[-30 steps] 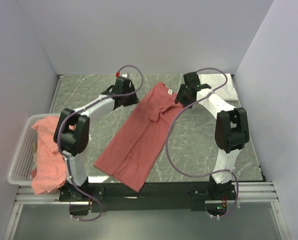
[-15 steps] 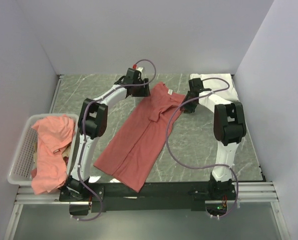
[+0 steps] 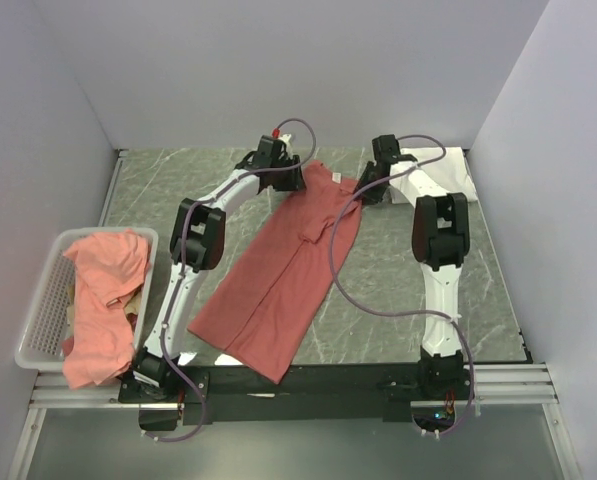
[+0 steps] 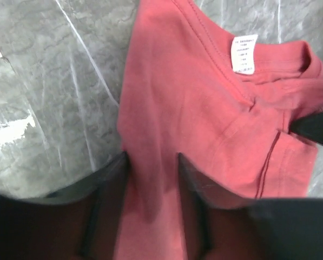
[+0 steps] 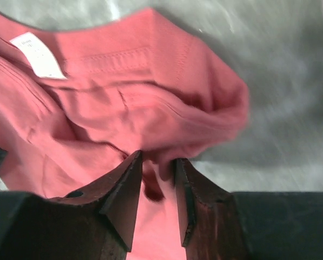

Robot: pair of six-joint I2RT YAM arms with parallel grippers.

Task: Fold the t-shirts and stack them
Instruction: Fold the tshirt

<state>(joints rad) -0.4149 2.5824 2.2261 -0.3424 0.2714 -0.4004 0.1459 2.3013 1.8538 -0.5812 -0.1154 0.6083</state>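
Observation:
A coral t-shirt (image 3: 278,280), folded lengthwise, lies diagonally on the marbled table, collar end at the back. Its white neck label (image 4: 244,53) shows in both wrist views. My left gripper (image 3: 290,183) sits at the shirt's back left shoulder. In the left wrist view it (image 4: 151,157) is open, its jaws standing apart astride a ridge of cloth. My right gripper (image 3: 370,190) is at the back right shoulder. Seen from the right wrist, it (image 5: 158,158) is partly open at a bunched fold of the coral shirt (image 5: 150,103). A white t-shirt (image 3: 443,175) lies at the back right.
A white mesh basket (image 3: 38,300) at the near left holds several crumpled coral shirts (image 3: 103,290), which spill over its front. Grey walls close in the table at the back and both sides. Purple cables loop over both arms.
Both arms stretched toward the back, to the shirt's collar end. The right gripper narrowed at the shoulder fold. The left gripper moved from the left onto the shirt's shoulder.

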